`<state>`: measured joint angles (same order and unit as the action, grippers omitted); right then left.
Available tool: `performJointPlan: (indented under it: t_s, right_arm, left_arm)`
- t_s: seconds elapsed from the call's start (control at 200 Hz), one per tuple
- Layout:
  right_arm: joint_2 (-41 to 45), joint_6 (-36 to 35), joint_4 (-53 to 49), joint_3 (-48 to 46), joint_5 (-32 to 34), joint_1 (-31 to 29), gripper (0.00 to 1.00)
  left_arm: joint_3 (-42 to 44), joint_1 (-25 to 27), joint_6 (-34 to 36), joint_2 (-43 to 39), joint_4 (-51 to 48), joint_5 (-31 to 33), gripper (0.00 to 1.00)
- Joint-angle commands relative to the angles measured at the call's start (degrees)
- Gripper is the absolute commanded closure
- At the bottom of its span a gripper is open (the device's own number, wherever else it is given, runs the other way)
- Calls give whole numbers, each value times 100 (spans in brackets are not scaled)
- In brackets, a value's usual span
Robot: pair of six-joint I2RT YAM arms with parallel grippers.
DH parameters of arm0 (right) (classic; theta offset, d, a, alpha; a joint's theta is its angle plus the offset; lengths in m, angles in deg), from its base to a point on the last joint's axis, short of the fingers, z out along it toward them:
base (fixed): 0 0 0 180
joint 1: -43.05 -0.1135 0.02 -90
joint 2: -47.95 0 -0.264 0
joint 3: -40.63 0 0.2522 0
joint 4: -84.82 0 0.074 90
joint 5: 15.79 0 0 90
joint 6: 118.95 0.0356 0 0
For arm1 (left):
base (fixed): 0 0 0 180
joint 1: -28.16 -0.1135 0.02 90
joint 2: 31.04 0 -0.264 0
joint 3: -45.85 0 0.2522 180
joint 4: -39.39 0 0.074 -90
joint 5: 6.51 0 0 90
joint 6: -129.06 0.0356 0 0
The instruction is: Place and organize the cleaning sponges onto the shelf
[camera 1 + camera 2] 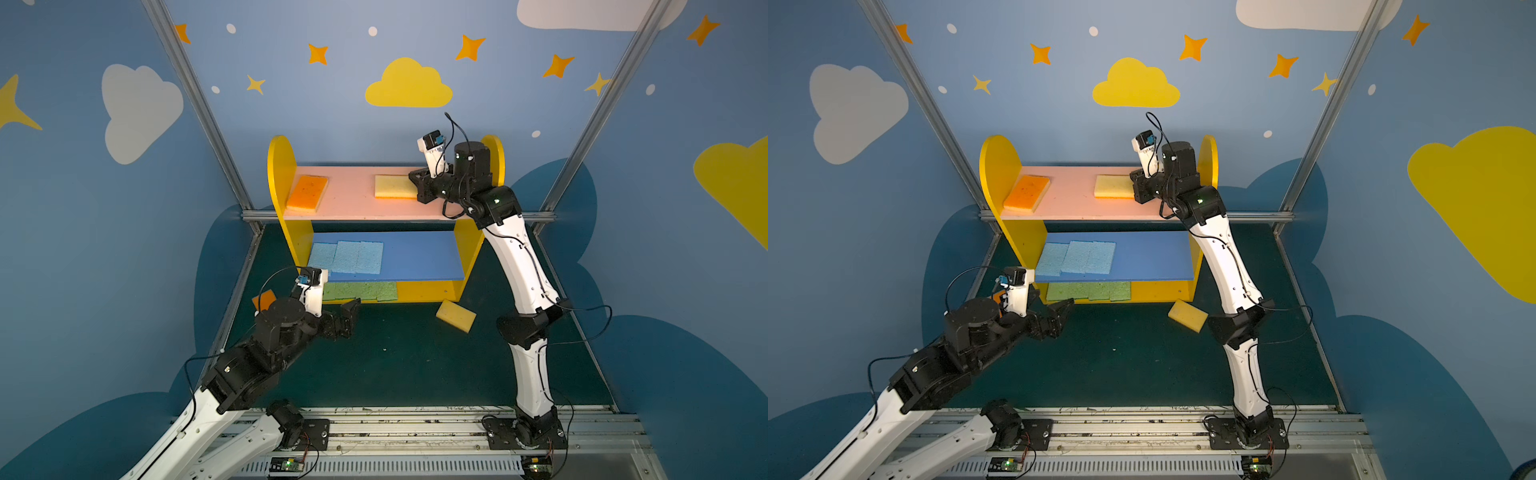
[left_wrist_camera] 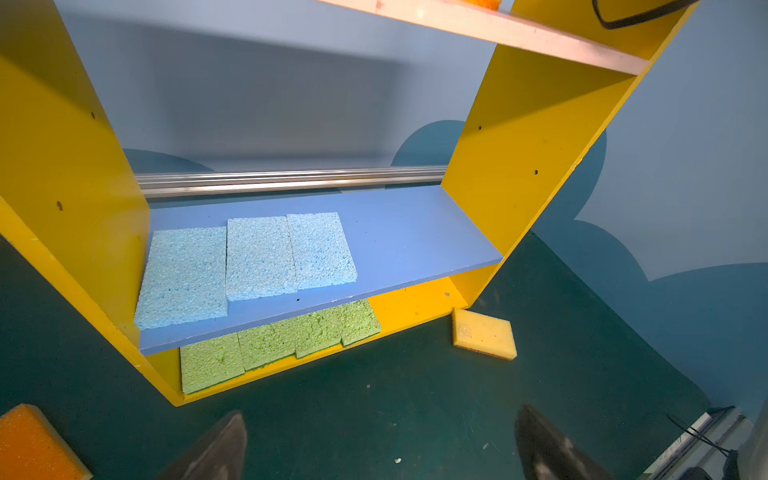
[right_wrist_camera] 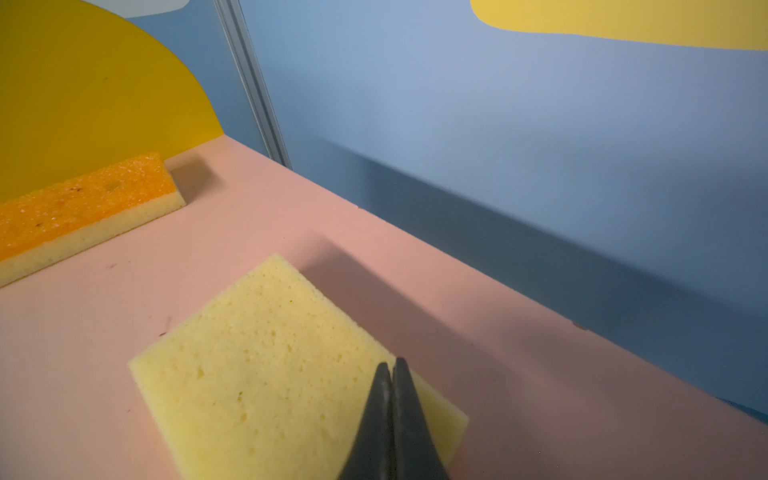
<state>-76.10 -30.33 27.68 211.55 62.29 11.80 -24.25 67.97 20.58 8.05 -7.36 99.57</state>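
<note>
The right gripper (image 3: 391, 368) has its two fingers pressed together and pinches nothing. The tips sit at the near corner of the flat rectangular sponge lying yellow face up (image 3: 270, 374) on the pink top board (image 1: 353, 205) of the wooden shelf (image 1: 281, 166). From the claw this sponge lies ahead, toward the orange-topped sponge (image 1: 307, 192) beside the left panel, and its long axis seems to run along the board. In my judgement, a push would go that way. The left gripper (image 2: 380, 415), spread wide, hovers well above the floor, nearer to the orange floor sponge (image 2: 29, 444).
</note>
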Motion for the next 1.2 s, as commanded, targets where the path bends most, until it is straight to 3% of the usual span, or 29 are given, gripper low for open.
performJointPlan:
  t_s: [0.0, 0.375, 0.691, 0.886, 1.191]
  right_arm:
    - [329, -236, -755, -125, -392, -90, 100]
    - [1210, -390, -682, -1334, -626, -365, 100]
    - [1611, -429, -312, -2217, -686, -188, 100]
    - [1657, -439, -197, -2381, -961, -77, 100]
    - [1974, -441, 327, -3034, -1452, 78, 100]
  left_arm:
    - [-29, -10, -72, -52, -40, -92, 0]
    - [-913, -165, 104, 740, 692, -483, 1]
    - [-1600, -1286, -1316, 2158, 2111, -2432, 5]
    - [-1968, -1360, -1744, 2770, 2478, -2668, 4]
    - [-2001, -1369, -2189, 3094, 3046, -2548, 5]
